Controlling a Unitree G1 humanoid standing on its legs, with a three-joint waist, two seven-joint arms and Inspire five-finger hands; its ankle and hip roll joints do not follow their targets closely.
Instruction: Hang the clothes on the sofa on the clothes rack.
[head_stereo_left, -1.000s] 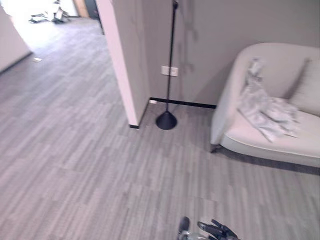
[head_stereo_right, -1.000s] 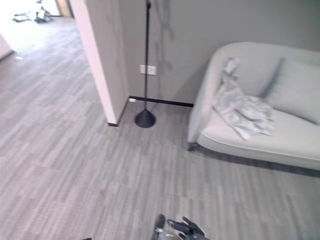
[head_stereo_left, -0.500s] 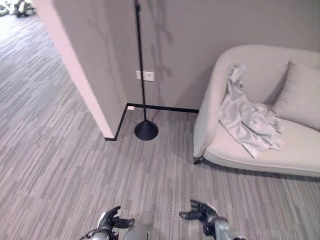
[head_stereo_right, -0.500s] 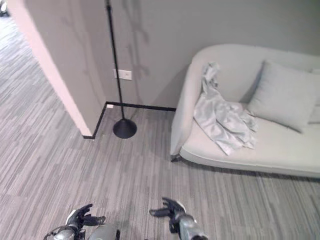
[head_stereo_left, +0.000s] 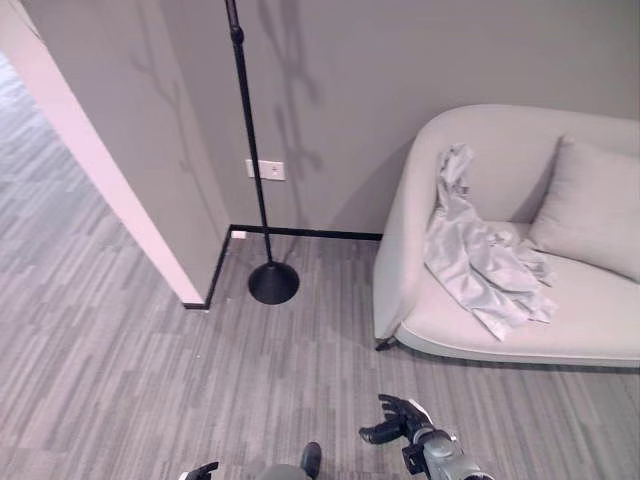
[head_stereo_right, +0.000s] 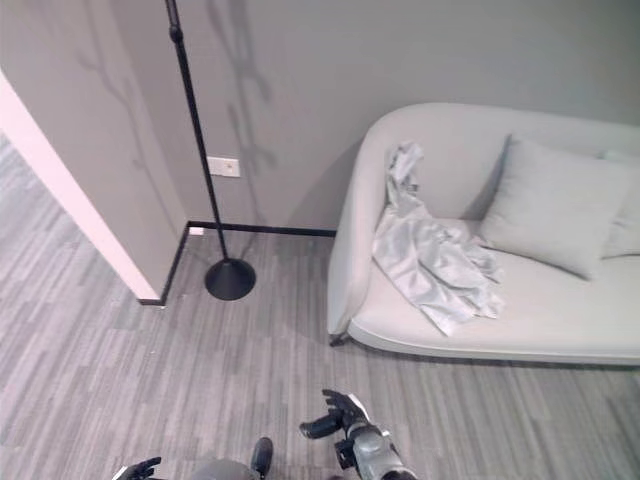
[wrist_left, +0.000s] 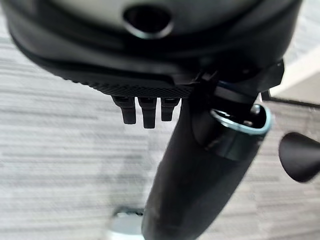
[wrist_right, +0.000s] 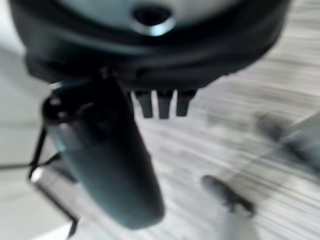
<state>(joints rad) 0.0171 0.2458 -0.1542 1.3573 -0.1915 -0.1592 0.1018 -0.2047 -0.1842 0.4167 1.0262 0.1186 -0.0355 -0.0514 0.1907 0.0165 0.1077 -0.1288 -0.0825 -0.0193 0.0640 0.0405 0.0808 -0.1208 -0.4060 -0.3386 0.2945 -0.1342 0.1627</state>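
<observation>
Left eye view: a silvery garment (head_stereo_left: 478, 262) is draped over the sofa (head_stereo_left: 600, 310) at its left end, limp and likely slippery, best gathered near its collar. Right hand (head_stereo_left: 400, 420) is relaxed, empty; left hand (head_stereo_left: 200, 471) is open and empty too.

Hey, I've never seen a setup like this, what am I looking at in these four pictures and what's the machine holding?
A walking robot with two arms and dark hands. Two pictures come from its head, looking down; the other two from cameras on its wrists, up close along each hand. The right hand hangs low with fingers spread, holding nothing; the left hand just peeks in at the bottom edge. Ahead, a silvery garment is draped over the sofa, beside a cushion. The rack, a black pole on a round base, stands by the wall.
</observation>
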